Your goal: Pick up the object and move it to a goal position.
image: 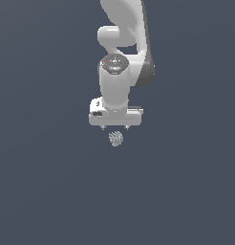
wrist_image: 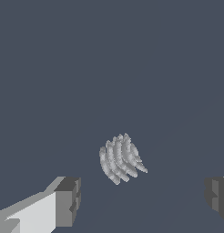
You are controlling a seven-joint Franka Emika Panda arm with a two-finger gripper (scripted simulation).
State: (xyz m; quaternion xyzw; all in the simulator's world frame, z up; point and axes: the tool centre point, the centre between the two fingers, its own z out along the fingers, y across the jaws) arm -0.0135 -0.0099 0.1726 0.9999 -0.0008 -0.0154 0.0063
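Claw [image: 115, 128] pointed straight down from the white arm [image: 120, 52], spread wide, nothing gripped; in the wrist view its two dark finger pads [wrist_image: 68, 201] well apart, one at each side of the picture. Object [image: 116, 139], small, pale grey, ribbed like a gear, lying on the dark grey tabletop [image: 48, 182] just below the claw in the exterior view; in the wrist view seen [wrist_image: 120, 158] between the pads and beyond them, touching neither, ribs tilted at a slant.
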